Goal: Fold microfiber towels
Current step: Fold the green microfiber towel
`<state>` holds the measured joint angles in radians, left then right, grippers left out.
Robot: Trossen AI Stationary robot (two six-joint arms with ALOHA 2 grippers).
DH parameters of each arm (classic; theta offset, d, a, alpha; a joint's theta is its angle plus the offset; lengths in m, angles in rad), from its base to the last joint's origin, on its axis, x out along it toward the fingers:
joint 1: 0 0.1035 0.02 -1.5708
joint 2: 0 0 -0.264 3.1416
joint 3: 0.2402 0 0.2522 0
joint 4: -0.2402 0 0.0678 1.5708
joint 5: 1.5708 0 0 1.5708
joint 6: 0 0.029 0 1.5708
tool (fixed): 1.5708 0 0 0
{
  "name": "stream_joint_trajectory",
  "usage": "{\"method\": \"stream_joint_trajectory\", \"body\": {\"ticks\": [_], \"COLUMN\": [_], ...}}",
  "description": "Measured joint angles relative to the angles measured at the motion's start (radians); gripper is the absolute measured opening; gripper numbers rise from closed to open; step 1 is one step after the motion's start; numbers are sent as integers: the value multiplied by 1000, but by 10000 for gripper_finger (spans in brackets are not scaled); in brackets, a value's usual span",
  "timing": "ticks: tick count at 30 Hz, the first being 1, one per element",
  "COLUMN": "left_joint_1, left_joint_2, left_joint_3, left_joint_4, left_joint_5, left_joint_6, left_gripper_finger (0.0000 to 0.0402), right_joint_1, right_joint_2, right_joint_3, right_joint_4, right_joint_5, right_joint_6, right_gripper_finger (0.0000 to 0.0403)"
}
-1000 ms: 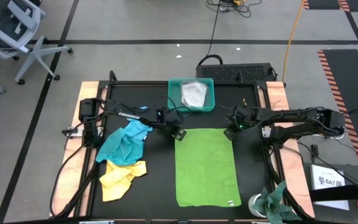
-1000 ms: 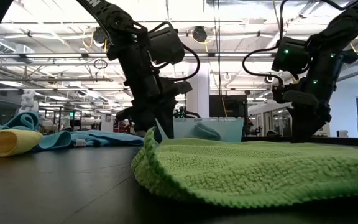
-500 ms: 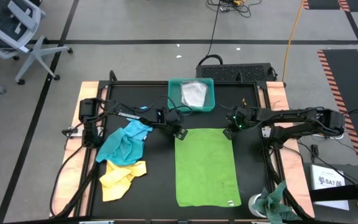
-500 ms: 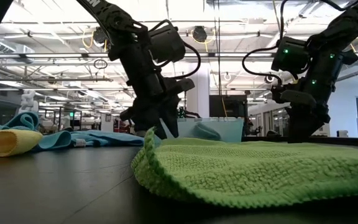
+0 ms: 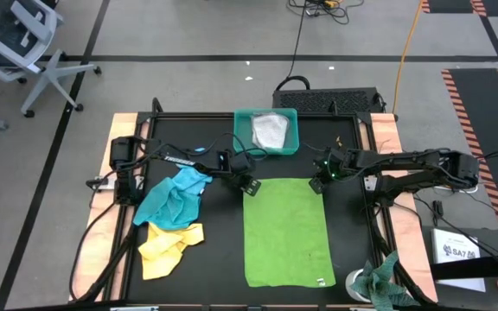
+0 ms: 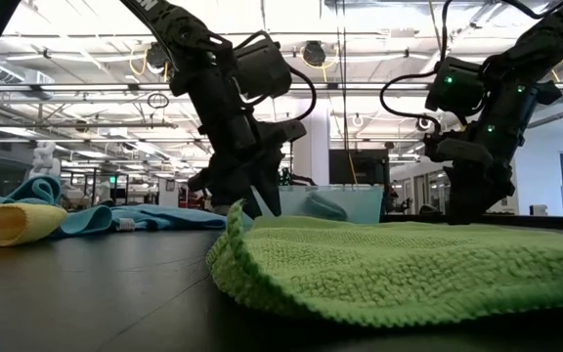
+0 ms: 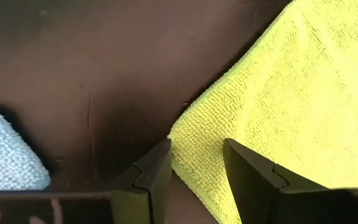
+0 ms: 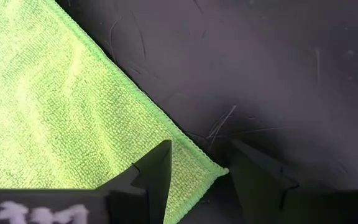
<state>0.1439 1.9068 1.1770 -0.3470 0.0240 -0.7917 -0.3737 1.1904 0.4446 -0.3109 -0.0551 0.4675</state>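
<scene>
A lime green towel [image 5: 288, 229] lies spread flat in the middle of the black table. My left gripper [image 5: 249, 186] stands open over its far left corner [image 7: 174, 132], pointing steeply down with one finger on either side of that corner. At the far right corner [image 8: 219, 169] my right gripper [image 5: 318, 184] stands open the same way. A turquoise towel [image 5: 175, 194] and a yellow towel [image 5: 169, 246] lie crumpled at the left. A pale grey towel [image 5: 271, 130] sits in the teal tray [image 5: 242, 138]. My left gripper has its fingers [image 7: 157, 171] right at the green towel's far left corner, which stands up a little beside them [image 6: 233, 210]. I cannot tell whether they touch it. My right gripper has its fingers [image 8: 157, 168] close over the far right corner, and I cannot tell whether they touch it either.
The teal tray stands at the far edge, just behind both grippers. A mottled green-and-white rag [image 5: 379, 281] lies at the near right corner. Bare black table [image 5: 353, 225] shows to the right of the green towel and between it and the crumpled towels.
In the low view my left gripper's fingers have tipped slightly at the green towel's far left corner. That corner still stands about as high as before, and the rest of the towel lies as it did.
</scene>
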Motion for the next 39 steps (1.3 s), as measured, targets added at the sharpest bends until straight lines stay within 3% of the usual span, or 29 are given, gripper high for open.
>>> {"method": "stream_joint_trajectory", "body": {"ticks": [12,39], "left_joint_1": [-1,-2], "left_joint_2": [6,59], "left_joint_3": [0,4], "left_joint_4": [-25,35], "left_joint_5": [-56,-24], "left_joint_6": [-4,-23], "left_gripper_finger": [147,146], "right_joint_1": [0,0], "right_joint_2": [0,-1], "right_joint_3": [0,0], "right_joint_4": [0,1], "right_joint_5": [-1,1], "right_joint_6": [0,0], "right_gripper_finger": [151,139]}}
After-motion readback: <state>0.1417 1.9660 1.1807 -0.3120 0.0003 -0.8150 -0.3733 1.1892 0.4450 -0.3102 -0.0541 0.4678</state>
